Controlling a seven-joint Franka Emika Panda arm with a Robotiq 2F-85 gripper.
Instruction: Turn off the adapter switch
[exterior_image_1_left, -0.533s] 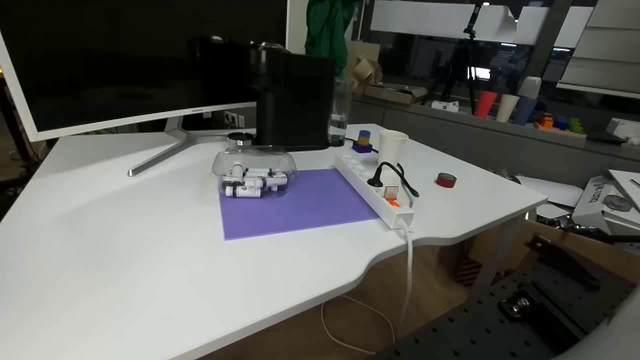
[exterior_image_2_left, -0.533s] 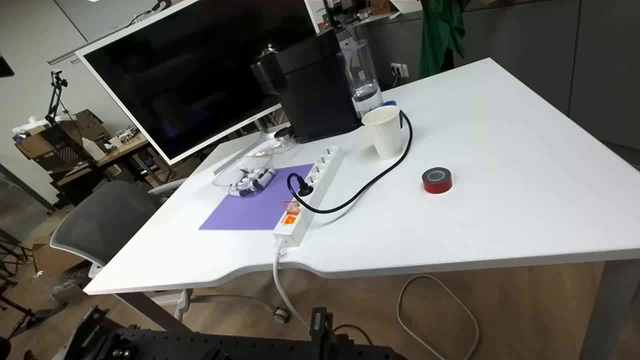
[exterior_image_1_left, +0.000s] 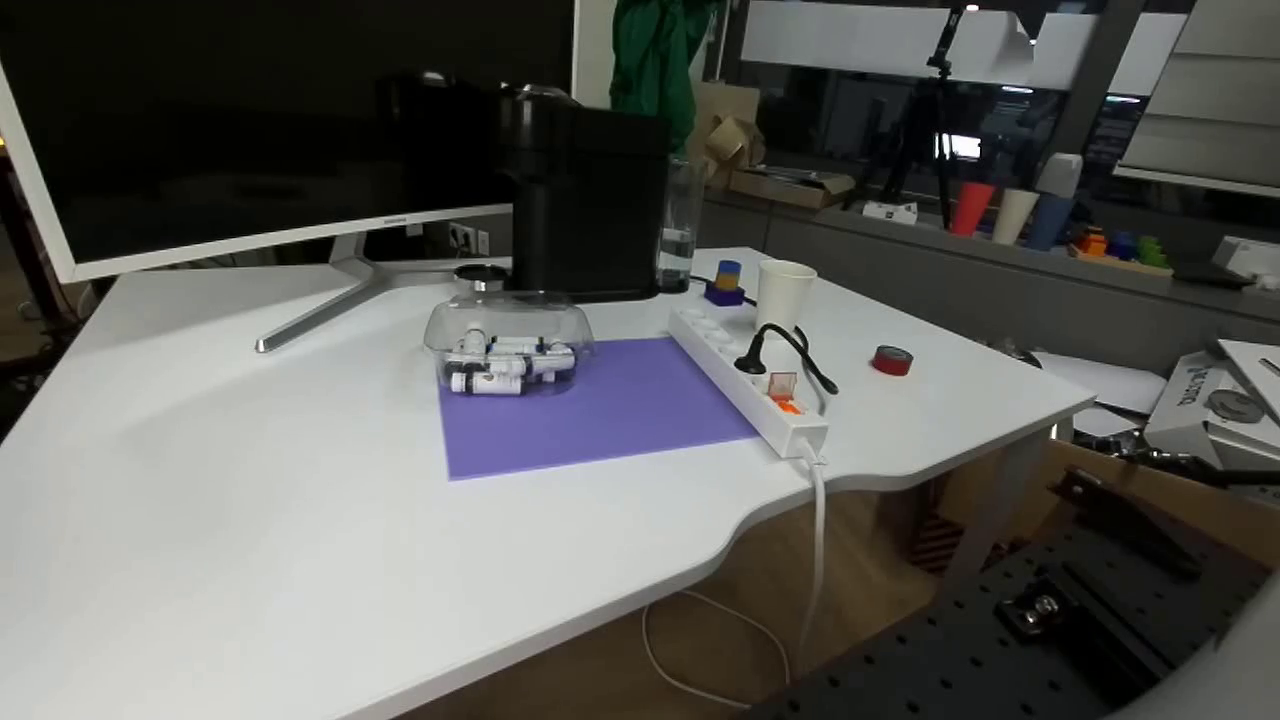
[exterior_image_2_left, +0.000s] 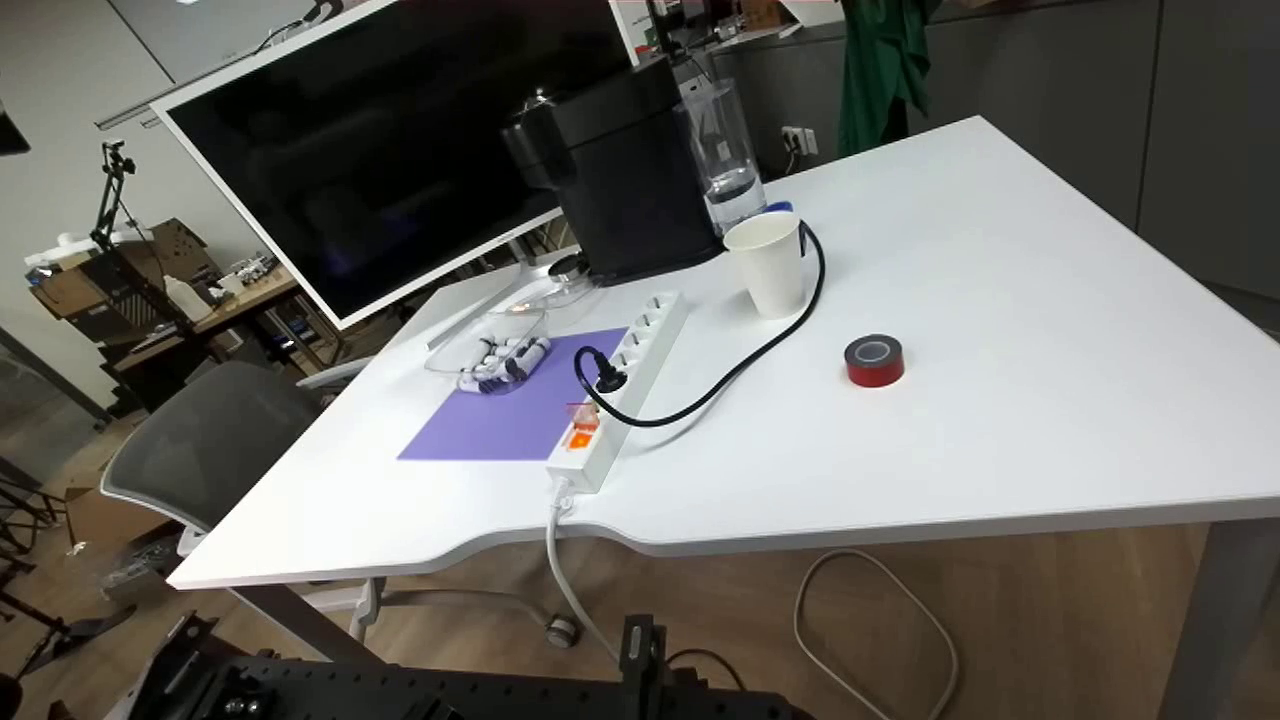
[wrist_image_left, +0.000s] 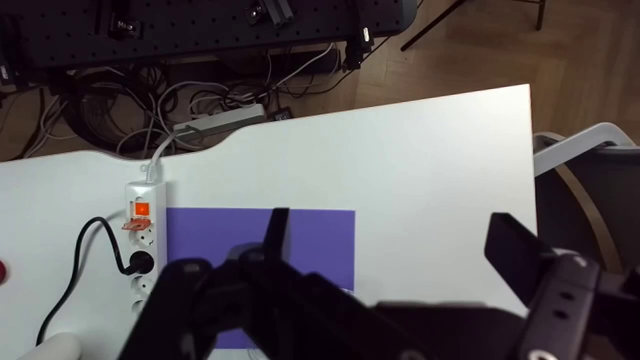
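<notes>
The long white rectangular plastic power strip (wrist_image_left: 160, 242) lies on the smooth white desk (wrist_image_left: 410, 165), just beside the flat purple rectangular sheet (wrist_image_left: 210, 230); the small orange-red plastic rocker switch (wrist_image_left: 142, 208) sits in the end where the white cord (wrist_image_left: 150, 175) enters. The black 2-finger gripper (wrist_image_left: 392, 237) hangs above the desk, well off to the power strip's side in the wrist view, its jaws spread wide and holding nothing. The step in hand looks to be the approach. To do it well, bring the jaws together so 1 narrow tip does the pressing, centre it over the rocker switch, then push straight down. The translucent red plastic flap (wrist_image_left: 136, 224) is raised, so a sideways sweep could drop it over the rocker switch; which half needs pressing I cannot tell.
</notes>
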